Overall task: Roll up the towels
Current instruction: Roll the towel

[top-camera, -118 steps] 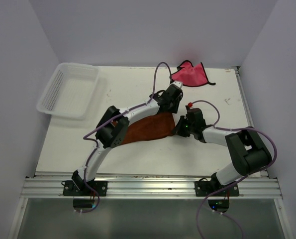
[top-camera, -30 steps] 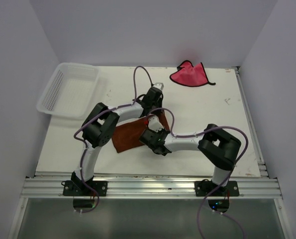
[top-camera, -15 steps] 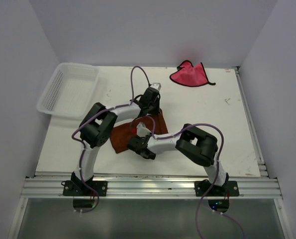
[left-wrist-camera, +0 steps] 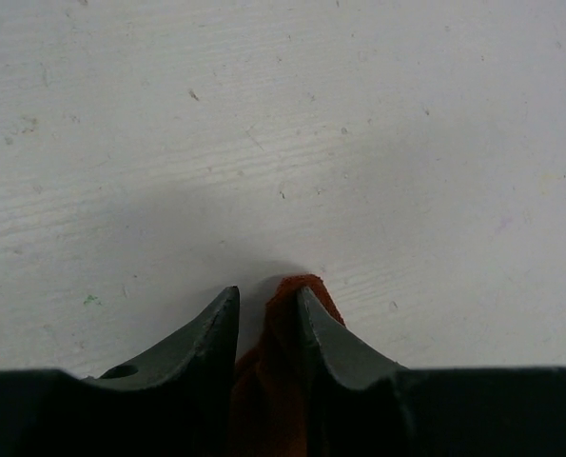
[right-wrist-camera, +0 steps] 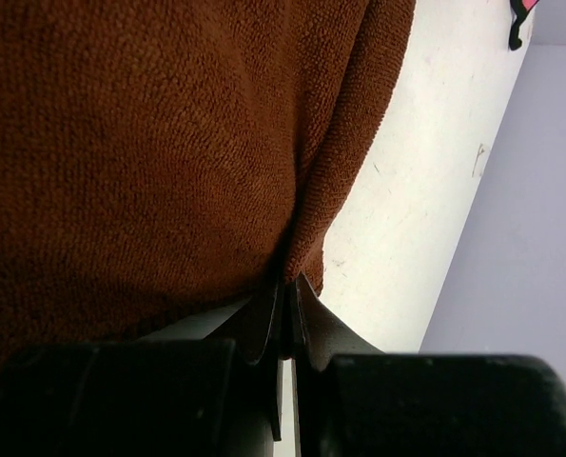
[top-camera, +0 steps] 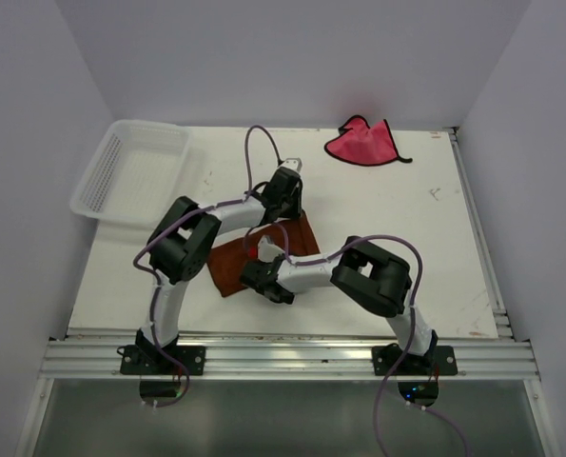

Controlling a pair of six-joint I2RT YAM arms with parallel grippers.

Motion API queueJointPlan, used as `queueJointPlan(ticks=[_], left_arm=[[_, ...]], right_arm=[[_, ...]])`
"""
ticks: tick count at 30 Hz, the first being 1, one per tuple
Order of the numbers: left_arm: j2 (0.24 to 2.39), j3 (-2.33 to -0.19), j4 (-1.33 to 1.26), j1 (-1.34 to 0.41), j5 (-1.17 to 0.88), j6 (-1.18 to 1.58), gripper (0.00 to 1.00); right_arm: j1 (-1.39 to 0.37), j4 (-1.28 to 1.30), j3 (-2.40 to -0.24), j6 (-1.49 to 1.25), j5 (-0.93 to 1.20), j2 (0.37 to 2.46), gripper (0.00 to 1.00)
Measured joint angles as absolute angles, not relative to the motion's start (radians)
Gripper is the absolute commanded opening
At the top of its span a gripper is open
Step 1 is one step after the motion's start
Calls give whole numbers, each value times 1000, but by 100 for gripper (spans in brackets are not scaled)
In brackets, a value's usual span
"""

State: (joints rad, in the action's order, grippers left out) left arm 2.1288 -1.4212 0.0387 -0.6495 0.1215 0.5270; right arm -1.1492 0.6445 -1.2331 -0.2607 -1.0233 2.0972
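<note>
Inside left pincer (left-wrist-camera: 266, 303), seemingly orange towel (left-wrist-camera: 263, 373)

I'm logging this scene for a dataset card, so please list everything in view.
brown towel: one, rust-brown, table centre, partly under the arms
pink towel: one, pink-red with dark edging, far side, right of centre
basket: one, white mesh, far left
table: one, white
rail: one, silver, near edge
left arm: one, black and white
right arm: one, black and white
left claw: one, dark, towel corner between its fingers, grip unclear
right claw: one, dark, shut on brown towel's edge
</note>
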Motion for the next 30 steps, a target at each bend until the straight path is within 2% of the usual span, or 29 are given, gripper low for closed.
queueJointPlan(ticks=[13, 23, 30], left_arm=[[1930, -1387, 25, -622, 173, 493, 36], [1915, -1288, -22, -638, -30, 504, 21], [1928, -1256, -99, -660, -184, 504, 20]], right_arm=[[-1152, 654, -1242, -240, -1022, 2106, 0], [-1152, 654, -1244, -222, -1019, 2108, 0], [-1152, 655, -1245, -215, -1018, 2109, 0]])
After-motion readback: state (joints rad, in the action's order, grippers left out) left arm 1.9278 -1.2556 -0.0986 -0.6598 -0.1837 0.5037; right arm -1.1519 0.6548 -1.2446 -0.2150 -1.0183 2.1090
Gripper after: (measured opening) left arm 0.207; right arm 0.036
